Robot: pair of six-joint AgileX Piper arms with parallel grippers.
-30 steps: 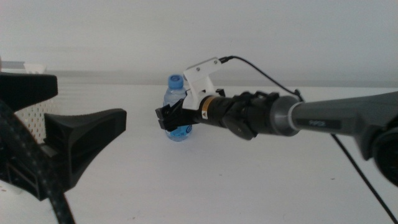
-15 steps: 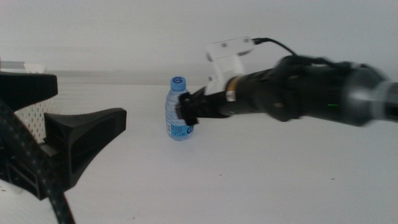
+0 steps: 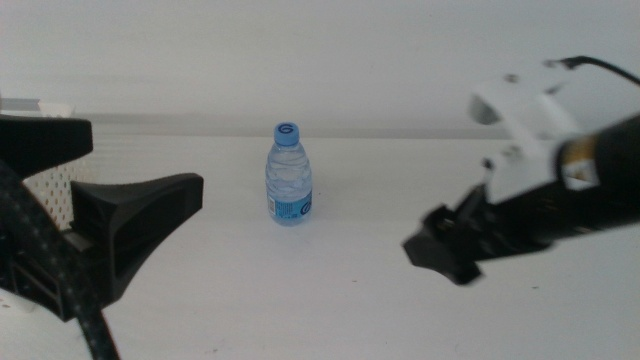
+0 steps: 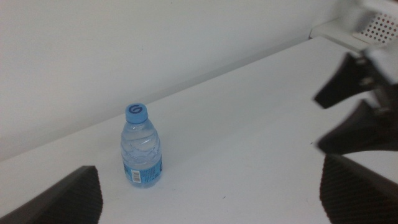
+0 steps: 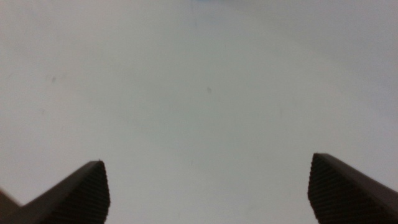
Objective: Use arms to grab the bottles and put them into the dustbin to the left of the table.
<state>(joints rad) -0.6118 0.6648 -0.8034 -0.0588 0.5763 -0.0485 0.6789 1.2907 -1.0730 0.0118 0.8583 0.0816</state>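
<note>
- the water bottle stands upright mid-desk, untouched.
- right gripper hangs low, well right of it, fingers spread wide, empty.
- left gripper waits beside the dustbin, fingers wide.

We see bare white tabletop all around the small clear blue-capped water bottle, which stands upright, untouched. The black right gripper, jaws apart, hangs well to its right; the black left gripper, open too, flanks its left.
</note>
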